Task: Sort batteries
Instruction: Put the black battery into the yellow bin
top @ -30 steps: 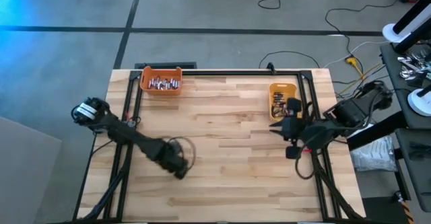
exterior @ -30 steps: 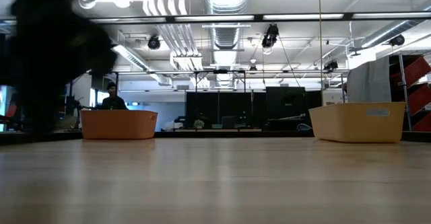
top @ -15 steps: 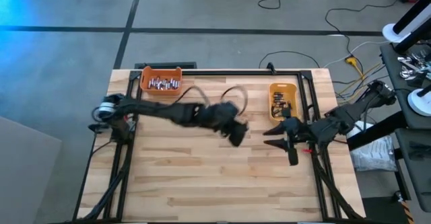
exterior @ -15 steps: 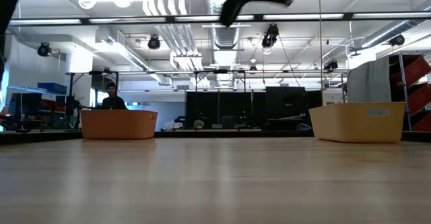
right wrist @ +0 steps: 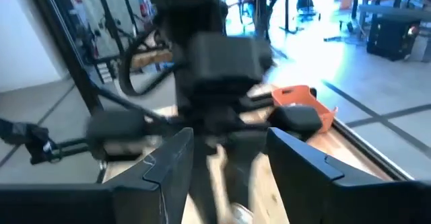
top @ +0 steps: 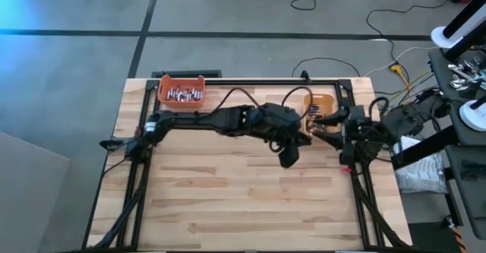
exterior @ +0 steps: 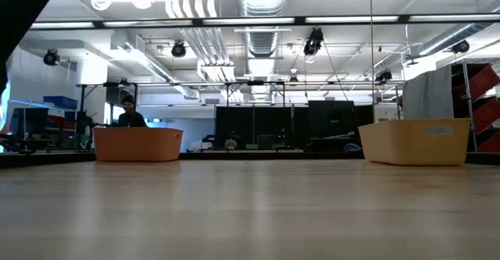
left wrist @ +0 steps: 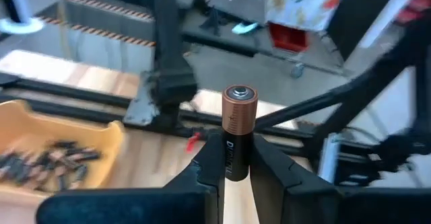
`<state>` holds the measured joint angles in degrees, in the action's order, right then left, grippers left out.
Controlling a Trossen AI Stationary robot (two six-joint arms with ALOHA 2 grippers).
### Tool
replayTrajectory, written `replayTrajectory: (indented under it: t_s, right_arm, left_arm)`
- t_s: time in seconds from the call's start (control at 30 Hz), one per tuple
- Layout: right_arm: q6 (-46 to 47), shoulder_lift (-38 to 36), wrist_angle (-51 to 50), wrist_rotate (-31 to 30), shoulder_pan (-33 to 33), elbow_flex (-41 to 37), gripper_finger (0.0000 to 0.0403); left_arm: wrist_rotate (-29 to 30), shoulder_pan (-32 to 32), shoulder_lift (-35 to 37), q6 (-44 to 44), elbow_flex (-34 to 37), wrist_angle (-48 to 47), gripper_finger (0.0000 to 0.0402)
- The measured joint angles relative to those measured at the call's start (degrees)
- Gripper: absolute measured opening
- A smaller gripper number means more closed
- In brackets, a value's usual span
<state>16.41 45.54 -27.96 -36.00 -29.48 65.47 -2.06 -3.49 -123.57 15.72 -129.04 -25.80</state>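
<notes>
left claw [left wrist: 229, 173]: pinching a copper-topped battery [left wrist: 238, 126] upright
right claw [right wrist: 225, 160]: spread open, empty (beside the yellow bin [top: 320, 101])
risk: arms crowd together, could knock the battery loose

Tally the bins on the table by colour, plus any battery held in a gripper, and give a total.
orange bin: 1
yellow bin: 1
battery held upright in the left gripper: 1
Total: 3
The loose batteries inside the bins are too small to count.
</notes>
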Motion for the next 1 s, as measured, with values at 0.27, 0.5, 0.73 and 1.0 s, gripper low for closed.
replayTrajectory:
  t_s: [0.27,0.5,0.73,1.0]
  right_arm:
    - [0.0,2.5,0.2,1.4,-0.1,-1.9,0.0182]
    - [2.1,5.6,4.8,-5.0,0.0,-2.2,0.0164]
    - [0.7,6.6,8.0,-6.6,0.6,-2.2,0.0136]
    - [-2.9,7.6,16.9,-7.2,0.6,-2.3,0.0128]
  left_arm:
    - [0.1,0.2,6.8,0.3,10.4,6.0,0.0028]
    - [0.1,0.0,11.0,-2.1,13.8,7.9,0.0028]
    - [-0.8,0.0,13.0,-5.1,14.5,10.7,0.0029]
    - [-3.3,0.0,13.5,-5.2,14.3,11.9,0.0029]
